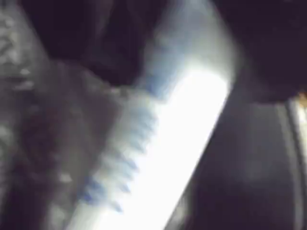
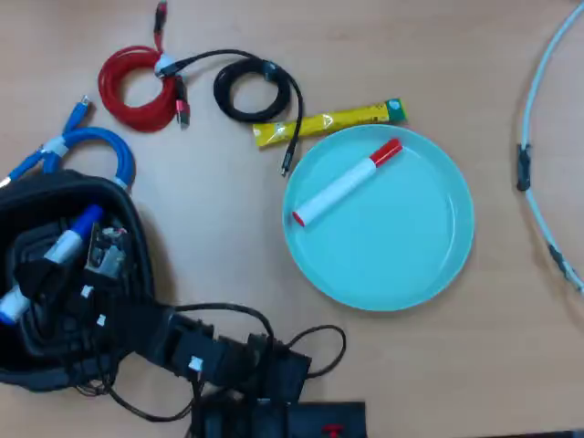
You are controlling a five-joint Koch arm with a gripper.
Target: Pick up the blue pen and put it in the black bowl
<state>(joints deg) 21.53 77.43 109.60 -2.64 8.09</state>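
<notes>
Gripper [image 2: 64,251] w/ blue pen [image 2: 66,244] loose btwn jaws, hanging over black bowl [image 2: 137,228]; pen tilted, cap end up-right, tail sticking out lower-left past jaws in overhead view. Wrist view: blurred barrel [image 1: 158,158] fills frame. Risk: tilted pen may land on bowl rim and roll out; arm cable [image 2: 228,315] could snag.

Your black arm's gripper [image 2: 57,265] hangs over the square black plastic bowl [image 2: 137,214], the blue-capped white marker [image 2: 66,242] slanting between its jaws; nearby, a red-capped white marker [image 2: 345,182] lies on the round teal plate [image 2: 401,265].
</notes>
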